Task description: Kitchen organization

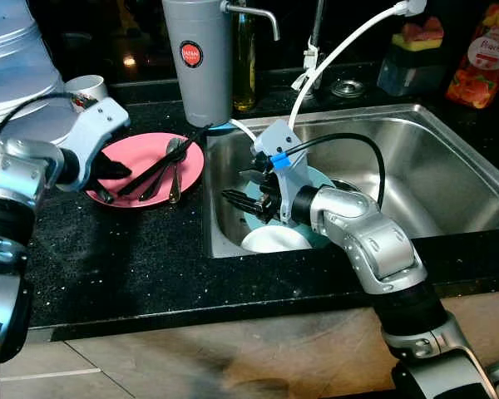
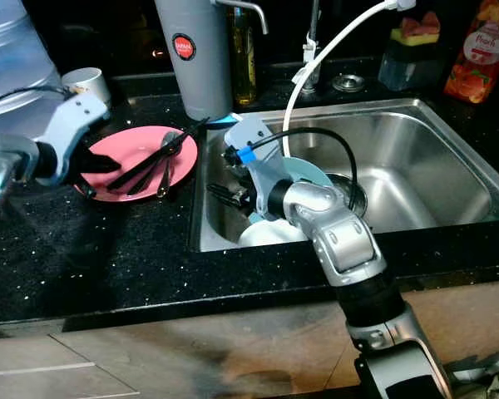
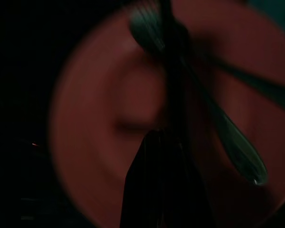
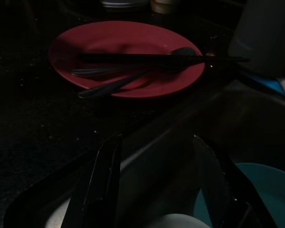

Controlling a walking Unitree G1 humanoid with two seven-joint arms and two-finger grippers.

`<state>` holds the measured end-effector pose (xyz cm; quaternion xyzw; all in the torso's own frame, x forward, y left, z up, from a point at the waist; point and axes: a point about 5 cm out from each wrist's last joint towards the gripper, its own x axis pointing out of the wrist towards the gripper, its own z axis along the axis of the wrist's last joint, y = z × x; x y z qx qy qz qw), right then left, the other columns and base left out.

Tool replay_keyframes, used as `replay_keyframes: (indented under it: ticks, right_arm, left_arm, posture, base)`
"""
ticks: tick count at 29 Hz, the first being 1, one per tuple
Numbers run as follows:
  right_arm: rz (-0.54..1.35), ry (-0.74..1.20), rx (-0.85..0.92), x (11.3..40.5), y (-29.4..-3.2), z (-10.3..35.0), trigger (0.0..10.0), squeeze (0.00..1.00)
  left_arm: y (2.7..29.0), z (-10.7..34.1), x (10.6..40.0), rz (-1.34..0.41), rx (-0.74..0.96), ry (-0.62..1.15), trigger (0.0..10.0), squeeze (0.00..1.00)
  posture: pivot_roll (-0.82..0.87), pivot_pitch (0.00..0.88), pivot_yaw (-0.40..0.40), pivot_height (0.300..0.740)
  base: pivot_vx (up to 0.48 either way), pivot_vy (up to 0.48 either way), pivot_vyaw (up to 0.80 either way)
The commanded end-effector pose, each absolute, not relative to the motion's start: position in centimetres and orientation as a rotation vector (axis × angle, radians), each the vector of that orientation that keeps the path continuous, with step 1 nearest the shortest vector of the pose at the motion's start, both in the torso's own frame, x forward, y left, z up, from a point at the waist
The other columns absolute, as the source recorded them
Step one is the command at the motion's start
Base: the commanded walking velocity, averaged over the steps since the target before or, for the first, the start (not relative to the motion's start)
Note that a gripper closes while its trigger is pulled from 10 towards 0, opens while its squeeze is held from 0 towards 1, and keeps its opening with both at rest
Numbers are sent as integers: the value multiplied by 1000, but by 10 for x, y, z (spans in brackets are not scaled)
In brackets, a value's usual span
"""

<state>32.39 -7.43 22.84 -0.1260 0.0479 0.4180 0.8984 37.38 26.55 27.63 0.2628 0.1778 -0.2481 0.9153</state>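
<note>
The right gripper [image 1: 243,202], fingers apart, hovers over the white bowl [image 1: 274,241] and teal plate [image 4: 256,194] at the sink's [image 1: 449,141] near-left. It should descend squarely and clamp one rim. The left gripper [image 1: 110,176], state unclear, is moving at the pink plate [image 1: 141,187].

We saw two arms built of rounded silver segments joined by black bands, the right arm [image 1: 374,249] showing small dark screw holes on its elbow casing. Each wrist ended in a pale grey-white angular housing. The right housing [image 1: 283,158] carried a blue tag where a black cable looped out and curved back into the forearm. A thin black cable [image 1: 25,104] ran over the left arm [image 1: 21,170] to its housing, which bore small dark screws. The right gripper [image 1: 243,199] and left gripper [image 1: 116,170] had long, flat, glossy black fingers [image 4: 102,183], tapering toward the tips.
</note>
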Motion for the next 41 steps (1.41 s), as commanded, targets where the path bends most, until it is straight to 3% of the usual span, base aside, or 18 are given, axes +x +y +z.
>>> replay_keyframes:
  ticks: [1,11,12,13,28,29,30,41]
  right_arm:
    - [868,77,-264,323,-74,232,10000,0]
    - [872,74,-256,324,-72,232,10000,0]
    - [875,74,-256,324,-72,232,10000,0]
    - [877,76,-257,324,-71,232,10000,0]
    - [879,96,-260,321,-72,228,10000,0]
    - [877,97,-260,322,-73,228,10000,0]
    - [877,98,-261,321,-73,228,10000,0]
    - [877,106,-255,322,-73,227,10000,0]
  left_arm:
    - [270,293,370,-498,553,325,0,0]
    - [265,293,364,-558,529,321,0,0]
    - [266,282,364,-557,540,356,9059,39]
    - [269,271,366,-543,528,387,10000,1000]
    - [263,230,369,-522,409,481,10000,1000]
    - [263,228,370,-521,405,487,10000,851]
    - [263,227,370,-522,399,493,10000,0]
    - [269,211,370,-503,285,580,10000,0]
  posture:
    - [17,31,58,740]
    - [25,25,56,740]
    - [25,25,56,740]
    - [27,29,53,740]
    - [9,34,65,740]
    - [9,34,64,740]
    - [10,35,64,740]
    - [11,36,64,740]
  base:
    - [0,0,0]
    - [0,0,0]
    - [0,0,0]
    - [0,0,0]
    - [0,0,0]
    - [0,0,0]
    - [0,0,0]
    - [0,0,0]
